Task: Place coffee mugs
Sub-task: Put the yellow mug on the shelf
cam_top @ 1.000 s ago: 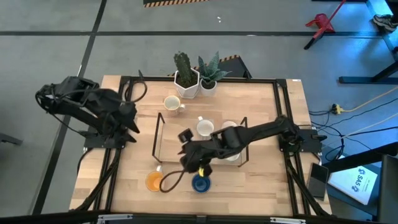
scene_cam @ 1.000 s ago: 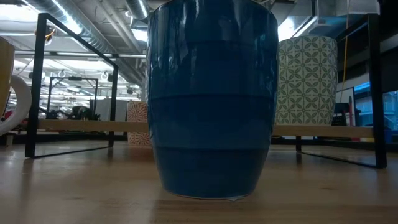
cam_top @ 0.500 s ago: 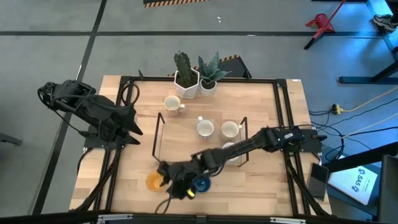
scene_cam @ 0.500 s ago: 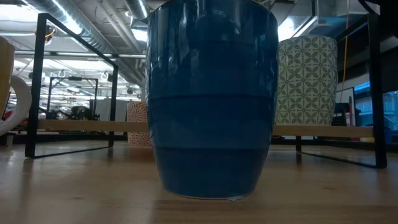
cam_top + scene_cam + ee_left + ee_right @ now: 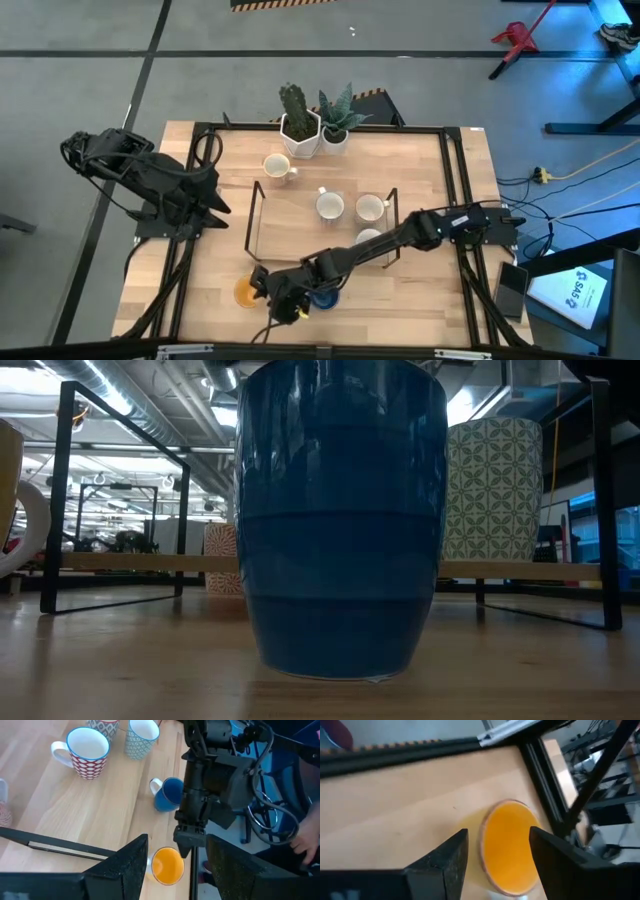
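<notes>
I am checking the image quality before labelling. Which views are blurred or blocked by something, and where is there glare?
Right wrist view: motion-blurred, the orange mug smeared between the open fingers of the right gripper. Low view: the blue mug fills the centre and hides much of the table, with soft reflections on its glaze. High and left wrist views: sharp, evenly lit.

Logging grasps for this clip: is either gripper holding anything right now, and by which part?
Nothing is held. The right gripper hangs open over the orange mug, fingers apart, not closed on it. The left gripper is open and empty.

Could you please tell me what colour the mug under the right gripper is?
Orange. The mug sits just beyond the open right gripper, shown best in the right wrist view.
</notes>
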Robot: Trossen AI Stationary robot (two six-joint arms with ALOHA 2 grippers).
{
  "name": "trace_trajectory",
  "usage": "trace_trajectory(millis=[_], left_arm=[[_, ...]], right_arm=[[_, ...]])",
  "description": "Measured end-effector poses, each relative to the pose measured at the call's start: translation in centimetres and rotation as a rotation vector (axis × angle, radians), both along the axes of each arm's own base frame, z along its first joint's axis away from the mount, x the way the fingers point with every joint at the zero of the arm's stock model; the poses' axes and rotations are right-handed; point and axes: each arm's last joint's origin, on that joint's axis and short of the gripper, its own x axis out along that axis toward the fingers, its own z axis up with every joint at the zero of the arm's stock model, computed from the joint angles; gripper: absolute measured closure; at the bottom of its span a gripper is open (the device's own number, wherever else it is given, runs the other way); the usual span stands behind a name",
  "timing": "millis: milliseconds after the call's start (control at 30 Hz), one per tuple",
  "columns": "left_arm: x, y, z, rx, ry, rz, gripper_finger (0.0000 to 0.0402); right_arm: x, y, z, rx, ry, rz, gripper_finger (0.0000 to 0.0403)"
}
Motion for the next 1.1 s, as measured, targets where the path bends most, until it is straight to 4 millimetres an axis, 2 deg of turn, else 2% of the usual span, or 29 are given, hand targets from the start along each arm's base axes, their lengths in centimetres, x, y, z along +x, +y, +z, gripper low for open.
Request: trace_trajectory(millis=[200, 667, 800, 1000, 1100], left_arm=[[0.0, 0.0, 0.0, -0.001, 0.001, 0.001, 0.0208], [0.0, 0.0, 0.0, 0.013, -0.003, 0.007, 0.0208], [0.0, 0.1, 0.0, 0.019, -0.005, 0.012, 0.0208], [0.0, 0.1, 0.0, 0.02, -0.003, 0.012, 0.0208], [0.0, 0.1, 0.0, 0.021, -0.001, 0.012, 0.0208]], right_arm=[[0.5, -1.0, -0.7, -0.058, -0.004, 0.03, 0.0205], [0.7, -1.6, -3.7, -0.146, 0.088, 0.047, 0.021], [0.5, -1.8, -4.1, -0.189, 0.109, 0.037, 0.0252], [-0.1, -1.0, -4.4, -0.242, 0.14, 0.03, 0.038], [-0.5, 0.0, -4.2, -0.268, 0.128, 0.029, 0.0391]])
